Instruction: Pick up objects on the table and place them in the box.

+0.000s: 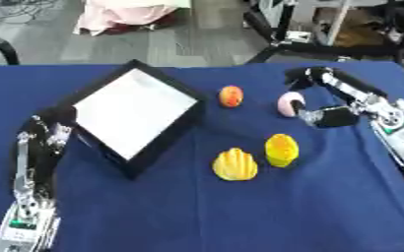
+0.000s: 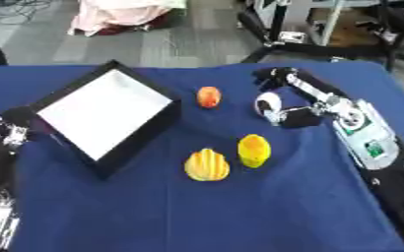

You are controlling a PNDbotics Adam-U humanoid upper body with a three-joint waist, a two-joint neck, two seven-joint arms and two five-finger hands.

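Box (image 1: 133, 114), black-walled with white floor, sits askew on the blue table (image 1: 240, 211). Right of it: an orange-red fruit (image 1: 230, 96), two yellow ridged pieces (image 1: 235, 165) (image 1: 281, 150), open cloth around them. Further right, right hand (image 1: 313, 116) hovers open over a pink-white object (image 1: 289, 104); left hand (image 1: 52, 129) touches the box's left wall, fingers unclear.

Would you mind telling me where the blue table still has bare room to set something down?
The near table, in front of the two yellow objects, is bare. The box is empty too. The cloth is also bare between the orange fruit, the pink object at the right hand, and those yellow ones.
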